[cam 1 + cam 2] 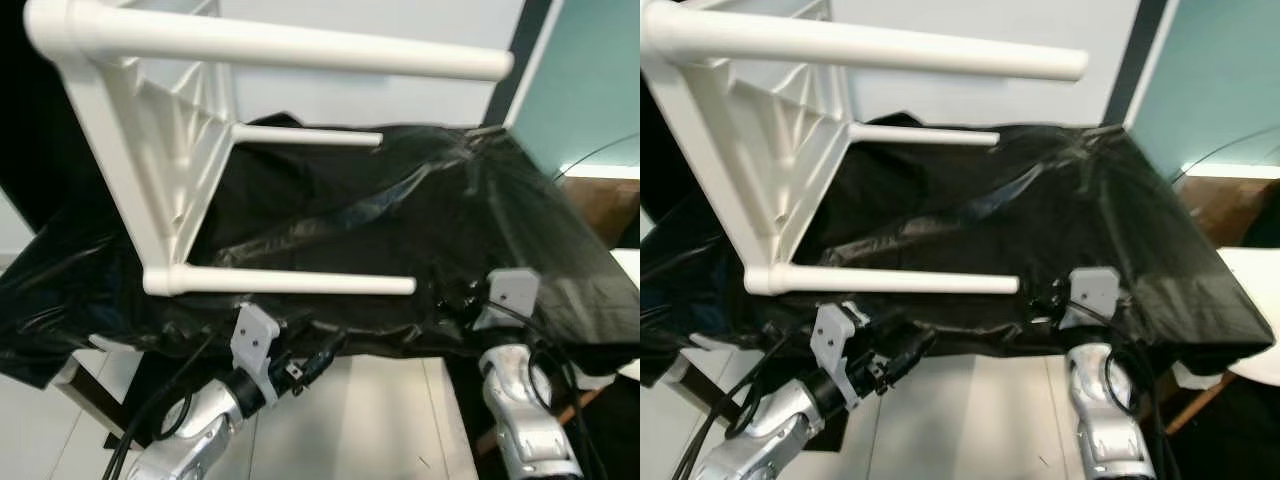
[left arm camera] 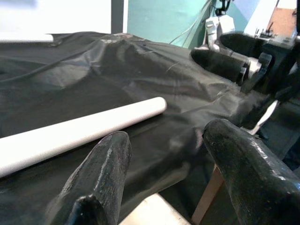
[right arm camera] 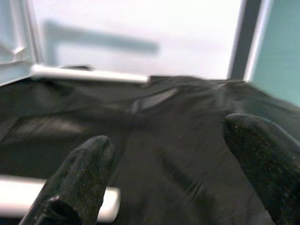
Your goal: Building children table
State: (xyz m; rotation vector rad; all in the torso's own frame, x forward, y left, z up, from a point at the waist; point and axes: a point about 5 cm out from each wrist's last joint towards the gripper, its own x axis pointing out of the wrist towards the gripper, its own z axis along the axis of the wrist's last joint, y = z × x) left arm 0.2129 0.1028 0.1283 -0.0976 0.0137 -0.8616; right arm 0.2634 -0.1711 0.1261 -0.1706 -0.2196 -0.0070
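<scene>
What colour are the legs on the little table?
White legs, fixed to the table on its side; clearest in the left eye view.

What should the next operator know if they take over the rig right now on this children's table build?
Left gripper: open, holding nothing, at the near edge of the black plastic sheet, just short of the tip of the nearest leg.
Right gripper: open, empty, at the same near edge further right.
White children's table: on its side on the sheet, ribbed underside facing right, three legs showing, all pointing right. The upper leg and the rear leg look seated.
Done: visible legs are in their sockets.
Left: a fourth leg cannot be confirmed; the table is not yet stood upright.
</scene>
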